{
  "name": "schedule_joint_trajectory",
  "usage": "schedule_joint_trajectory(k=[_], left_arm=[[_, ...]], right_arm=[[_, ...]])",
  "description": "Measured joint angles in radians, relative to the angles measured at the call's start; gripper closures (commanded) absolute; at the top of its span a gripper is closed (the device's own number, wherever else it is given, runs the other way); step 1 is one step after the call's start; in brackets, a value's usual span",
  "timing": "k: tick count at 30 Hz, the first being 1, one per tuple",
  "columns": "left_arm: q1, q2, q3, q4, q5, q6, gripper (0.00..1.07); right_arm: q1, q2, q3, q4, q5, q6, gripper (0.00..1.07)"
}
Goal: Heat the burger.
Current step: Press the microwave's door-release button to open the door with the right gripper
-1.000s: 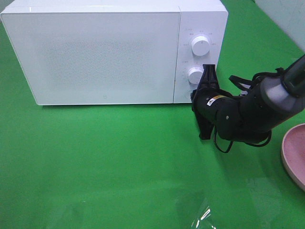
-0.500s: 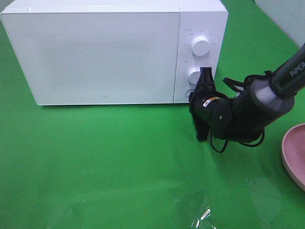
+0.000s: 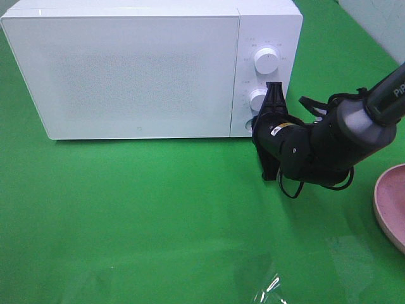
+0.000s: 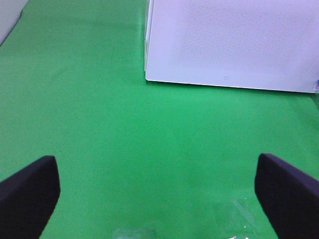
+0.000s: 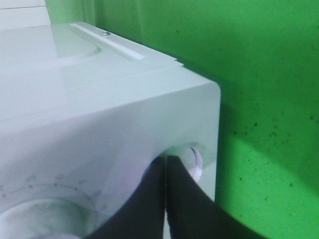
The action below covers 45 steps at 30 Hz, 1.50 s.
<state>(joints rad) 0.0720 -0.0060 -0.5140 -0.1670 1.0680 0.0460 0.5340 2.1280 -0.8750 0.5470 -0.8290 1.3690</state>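
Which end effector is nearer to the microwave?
Right. The right end effector, shut, has its tips at the control panel of the microwave. The left end effector hangs open over the green cloth, apart from the microwave's front.

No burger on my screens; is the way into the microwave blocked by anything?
Yes. The microwave's door is shut across its front. The right tool, closed, sits at the bottom button of the control panel beside that door. No burger shows in any view.

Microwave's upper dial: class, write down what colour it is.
White, like the microwave body; the upper dial shows best in the exterior high view.
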Motion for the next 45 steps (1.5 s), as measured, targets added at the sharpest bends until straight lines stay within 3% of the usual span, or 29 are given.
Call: schedule_joint_trajectory(k=[20,45], left_arm=[[0.000,0.000,0.000,0.000,0.000,0.000,0.08],[0.000,0.000,0.000,0.000,0.000,0.000,0.08]], right_arm=[[0.016,0.060,0.002,-0.005,-0.147,-0.001,1.07],[0.030,0.095,-0.051,0.040,-0.128,0.000,1.07]])
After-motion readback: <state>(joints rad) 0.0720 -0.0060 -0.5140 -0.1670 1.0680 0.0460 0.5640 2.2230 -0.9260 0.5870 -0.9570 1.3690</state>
